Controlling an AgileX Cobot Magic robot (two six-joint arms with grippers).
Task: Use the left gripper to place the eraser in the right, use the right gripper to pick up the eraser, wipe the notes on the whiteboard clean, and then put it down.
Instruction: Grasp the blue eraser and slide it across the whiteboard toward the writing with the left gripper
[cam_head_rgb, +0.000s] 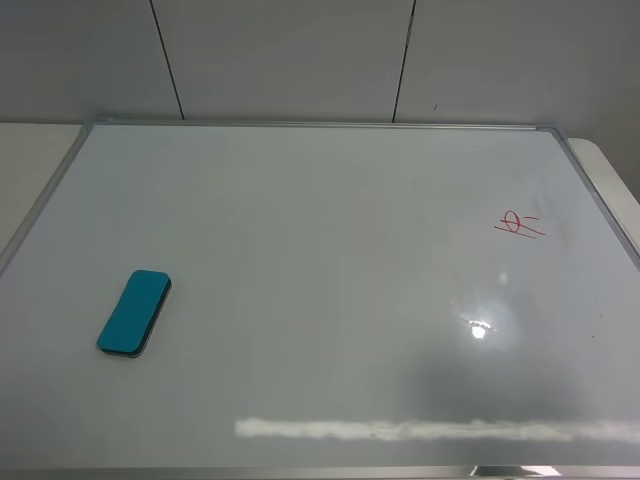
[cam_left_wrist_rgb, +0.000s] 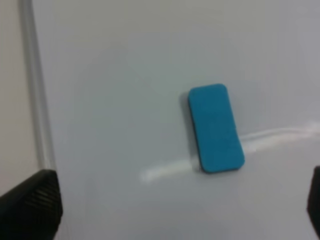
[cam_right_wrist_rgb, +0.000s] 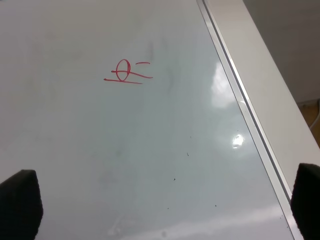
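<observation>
The teal-blue eraser (cam_head_rgb: 134, 313) lies flat on the left part of the whiteboard (cam_head_rgb: 320, 280), untouched. In the left wrist view the eraser (cam_left_wrist_rgb: 215, 128) sits ahead of my left gripper (cam_left_wrist_rgb: 175, 220), whose black fingertips (cam_left_wrist_rgb: 32, 205) stand far apart at the frame's corners, open and empty. The red notes (cam_head_rgb: 518, 224) are on the board's right side. In the right wrist view the notes (cam_right_wrist_rgb: 126, 73) lie well ahead of my right gripper (cam_right_wrist_rgb: 165, 210), which is open with nothing between its fingertips (cam_right_wrist_rgb: 20, 202). Neither arm shows in the exterior view.
The silver frame (cam_head_rgb: 320, 124) borders the board, and in the right wrist view the frame (cam_right_wrist_rgb: 245, 107) runs beside a pale table strip (cam_right_wrist_rgb: 280, 100). A grey panelled wall (cam_head_rgb: 300, 55) stands behind. Light glare (cam_head_rgb: 480, 328) marks the board's right front.
</observation>
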